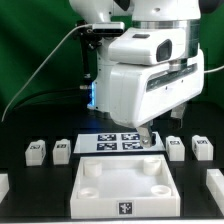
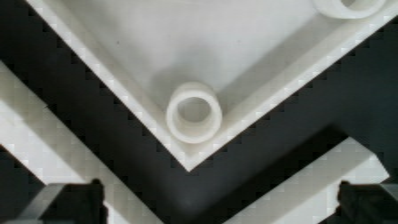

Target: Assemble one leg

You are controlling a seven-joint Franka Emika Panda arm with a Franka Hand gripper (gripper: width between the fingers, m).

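The large white tray-like piece (image 1: 125,188) lies at the front middle of the black table. In the wrist view its corner (image 2: 169,60) fills the picture, with a round socket (image 2: 192,110) near the corner tip. Several legs, small white tagged blocks, lie beside it: two on the exterior view's left (image 1: 37,152) (image 1: 62,150) and two on the right (image 1: 176,147) (image 1: 202,148). My gripper (image 1: 148,138) hangs over the tray's far right corner, next to the marker board (image 1: 116,143). In the wrist view the gripper (image 2: 214,207) is open and empty, its dark fingertips (image 2: 63,205) wide apart either side of the corner.
Two more white pieces lie at the table's front edges, on the exterior view's left (image 1: 3,186) and right (image 1: 214,186). A green backdrop and a cable stand behind the arm. White strips (image 2: 338,175) cross the black table in the wrist view.
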